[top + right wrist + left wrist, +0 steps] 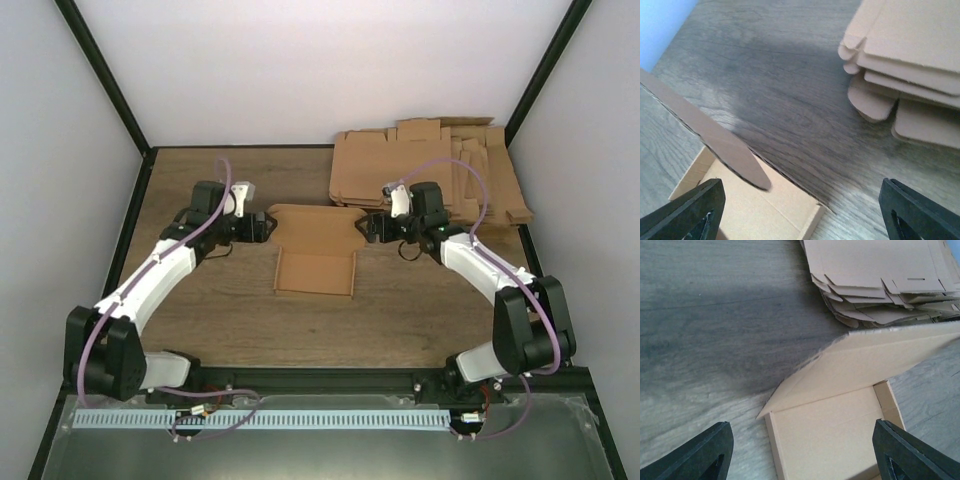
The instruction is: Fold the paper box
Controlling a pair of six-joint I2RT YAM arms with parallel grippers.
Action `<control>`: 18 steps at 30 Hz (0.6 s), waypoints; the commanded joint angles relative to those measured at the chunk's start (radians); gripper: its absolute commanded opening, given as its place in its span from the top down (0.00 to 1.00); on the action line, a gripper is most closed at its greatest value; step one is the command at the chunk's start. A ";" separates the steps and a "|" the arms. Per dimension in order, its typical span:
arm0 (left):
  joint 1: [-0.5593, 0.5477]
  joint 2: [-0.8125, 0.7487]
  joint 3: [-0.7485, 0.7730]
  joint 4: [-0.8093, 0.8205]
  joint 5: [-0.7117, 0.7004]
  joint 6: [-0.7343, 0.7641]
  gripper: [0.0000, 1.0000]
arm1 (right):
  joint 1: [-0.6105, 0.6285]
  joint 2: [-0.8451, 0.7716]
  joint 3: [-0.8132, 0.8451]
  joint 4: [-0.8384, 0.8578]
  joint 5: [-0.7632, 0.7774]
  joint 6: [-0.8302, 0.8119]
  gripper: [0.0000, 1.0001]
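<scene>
The paper box [315,255] lies in the middle of the table, a shallow brown tray with its lid panel [318,225] raised at the far side. My left gripper [272,226] hovers at the box's left far corner, open. My right gripper [362,228] hovers at the right far corner, open. In the left wrist view the tray [830,435] lies below the spread fingers [700,455], with the lid [875,360] tilted up beyond. In the right wrist view a tray corner [755,210] and the lid's flap [705,135] show by the left finger [690,215]. Neither gripper holds anything.
A pile of flat brown cardboard blanks [440,170] sits at the back right, just behind the right gripper; it also shows in both wrist views [880,280] [910,65]. A black frame borders the wooden table [200,310].
</scene>
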State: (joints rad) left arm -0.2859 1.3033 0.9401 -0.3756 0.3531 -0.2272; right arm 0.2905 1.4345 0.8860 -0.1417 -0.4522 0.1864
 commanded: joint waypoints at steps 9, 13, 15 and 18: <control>-0.006 0.187 0.140 0.026 0.038 0.051 0.34 | 0.027 0.102 0.177 -0.068 -0.070 -0.094 0.29; -0.020 0.209 0.154 0.022 0.018 0.048 0.44 | 0.068 0.119 0.200 -0.116 0.010 -0.094 0.45; -0.027 0.218 0.165 0.012 0.018 0.050 0.49 | 0.083 0.126 0.210 -0.140 0.044 -0.088 0.49; -0.042 0.235 0.181 -0.009 0.018 0.057 0.55 | 0.100 0.126 0.210 -0.161 0.074 -0.077 0.53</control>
State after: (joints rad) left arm -0.3080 1.5177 1.0798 -0.3744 0.3672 -0.1833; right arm 0.3664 1.5566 1.0512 -0.2455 -0.4427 0.1051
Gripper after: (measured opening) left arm 0.481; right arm 0.491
